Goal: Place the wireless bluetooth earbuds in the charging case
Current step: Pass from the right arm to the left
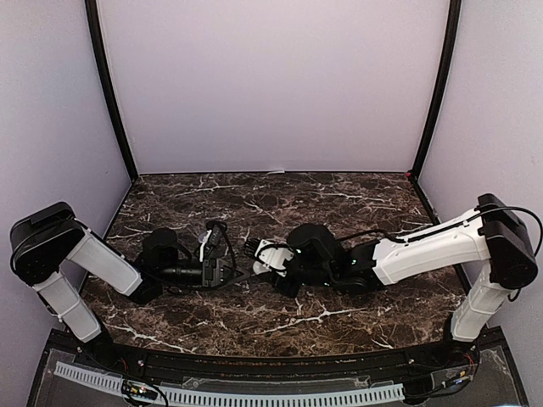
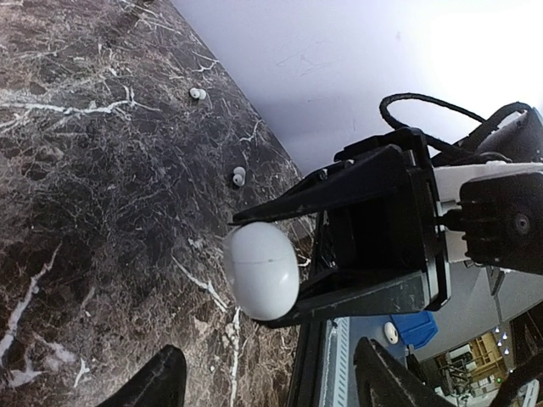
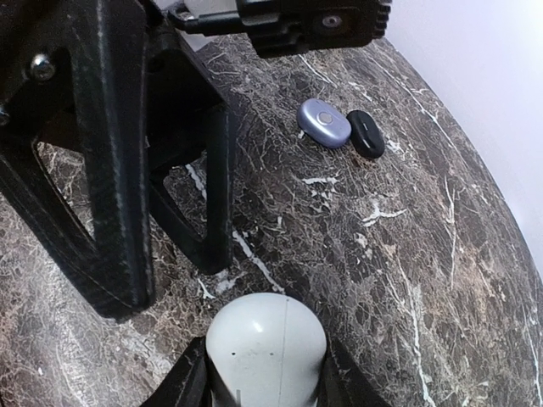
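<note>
Gripping glossy white oval case (image 3: 266, 343), right jaws, veined marble table (image 3: 407, 254)

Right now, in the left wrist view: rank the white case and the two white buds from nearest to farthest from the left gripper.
From the left gripper:
1. white case: straight ahead, just past the fingertips.
2. near bud: beyond the case, mid-frame.
3. far bud: farthest back, upper left.
</note>
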`<action>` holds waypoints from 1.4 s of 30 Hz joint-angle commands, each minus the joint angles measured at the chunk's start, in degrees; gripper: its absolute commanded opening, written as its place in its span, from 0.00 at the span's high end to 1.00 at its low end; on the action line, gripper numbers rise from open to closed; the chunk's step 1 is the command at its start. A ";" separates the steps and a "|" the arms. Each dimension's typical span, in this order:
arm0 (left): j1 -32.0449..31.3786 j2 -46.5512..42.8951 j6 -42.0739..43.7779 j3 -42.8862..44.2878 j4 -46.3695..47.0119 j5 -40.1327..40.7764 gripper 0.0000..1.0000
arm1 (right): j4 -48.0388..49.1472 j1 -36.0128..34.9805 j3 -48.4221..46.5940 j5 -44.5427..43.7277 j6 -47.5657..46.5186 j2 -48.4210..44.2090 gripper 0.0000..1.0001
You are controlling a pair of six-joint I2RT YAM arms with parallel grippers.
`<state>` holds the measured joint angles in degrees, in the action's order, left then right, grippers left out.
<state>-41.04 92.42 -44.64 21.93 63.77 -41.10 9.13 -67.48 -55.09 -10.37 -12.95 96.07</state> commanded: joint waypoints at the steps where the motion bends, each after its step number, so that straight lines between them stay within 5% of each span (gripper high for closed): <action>1: -0.45 1.54 -1.42 1.91 0.55 0.12 0.32 | 1.55 -1.47 -1.01 0.04 -1.52 0.18 0.71; 13: -0.71 4.74 -1.72 5.18 -2.65 0.30 0.44 | -0.16 -3.90 -3.78 -4.49 -4.35 3.75 0.70; 22: -0.84 5.65 -0.47 5.47 -3.50 0.09 0.69 | -0.15 -4.04 -4.52 -6.10 -3.95 5.39 0.66; 26: -0.80 5.43 0.86 5.40 -4.20 0.10 0.77 | -0.23 -4.01 -3.89 -4.31 -3.26 4.95 0.55; 31: -0.80 4.19 3.96 5.33 -6.42 0.47 0.78 | 0.95 -3.81 -1.59 -1.11 -1.81 2.97 0.30; 37: -0.80 1.79 10.14 5.82 -10.65 -0.48 0.78 | 0.19 0.37 0.67 11.61 3.02 -1.20 0.26; 42: -0.71 0.44 11.57 5.31 -8.49 -4.32 0.78 | 0.70 7.10 2.05 31.97 9.08 -3.96 0.28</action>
<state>-41.65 95.72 -36.23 26.55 54.02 -41.78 7.46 -64.77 -54.35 4.47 -9.96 94.98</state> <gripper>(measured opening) 0.241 0.728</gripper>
